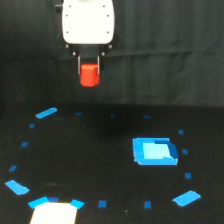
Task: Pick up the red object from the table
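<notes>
The red object [90,75] is a small red-orange block held between the two thin dark fingers of my gripper [89,70]. The gripper hangs from a white body [88,22] at the top of the exterior view. The block is lifted well above the black table [100,160], in front of the black curtain. The fingers are shut on the block's upper sides; its lower part sticks out below them.
A large blue square patch [154,151] lies on the table to the exterior view's right. Small blue tape marks ring the table. A white-and-blue patch [54,210] sits at the bottom edge, left.
</notes>
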